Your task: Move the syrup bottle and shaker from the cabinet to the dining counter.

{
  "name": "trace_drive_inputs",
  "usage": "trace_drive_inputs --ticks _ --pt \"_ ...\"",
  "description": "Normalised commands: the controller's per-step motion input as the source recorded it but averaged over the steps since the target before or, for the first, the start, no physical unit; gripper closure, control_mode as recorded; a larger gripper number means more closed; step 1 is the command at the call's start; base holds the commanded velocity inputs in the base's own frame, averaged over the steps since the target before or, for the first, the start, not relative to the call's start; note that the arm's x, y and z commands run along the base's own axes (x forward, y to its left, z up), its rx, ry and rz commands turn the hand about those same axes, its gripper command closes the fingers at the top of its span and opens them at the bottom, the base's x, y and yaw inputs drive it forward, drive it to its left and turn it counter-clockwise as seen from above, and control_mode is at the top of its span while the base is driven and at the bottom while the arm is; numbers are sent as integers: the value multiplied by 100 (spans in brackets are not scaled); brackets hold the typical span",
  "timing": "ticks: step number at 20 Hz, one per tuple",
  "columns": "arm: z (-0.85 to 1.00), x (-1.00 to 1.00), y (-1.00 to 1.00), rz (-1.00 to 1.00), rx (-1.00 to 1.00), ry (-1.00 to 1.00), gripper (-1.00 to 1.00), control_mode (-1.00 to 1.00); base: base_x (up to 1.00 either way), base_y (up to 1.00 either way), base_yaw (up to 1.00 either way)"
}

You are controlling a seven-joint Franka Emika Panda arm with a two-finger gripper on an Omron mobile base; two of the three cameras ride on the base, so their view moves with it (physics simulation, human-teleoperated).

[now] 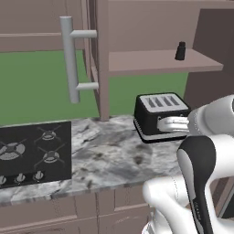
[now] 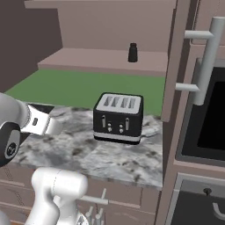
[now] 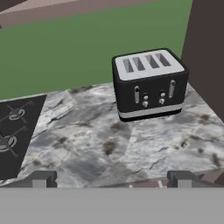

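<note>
One shaker is seen standing upright on the inner shelf of the cabinet, near the shelf's front edge, with bare shelf to both sides of it. The cabinet door is swung wide, its grey bar handle standing out over the desk. The claw is held with its tips well apart above the near edge of the marbled desk; nothing is gripped or touched. A black four-slot toaster is set on the desk below the shelf, well apart from the black stove. A green wall is seen behind.
</note>
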Motion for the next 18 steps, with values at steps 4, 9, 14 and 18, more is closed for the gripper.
trace_drive_inputs --ticks 4,9,14,18 --pt "0 22 -1 0 0 6 -100 -100 29 0 0" --pt "32 8 -4 0 0 6 -100 -100 0 0 0" --pt "29 2 0 0 0 0 -100 -100 0 0 0" --pt "21 0 -3 0 0 -10 -100 -100 0 0 0"
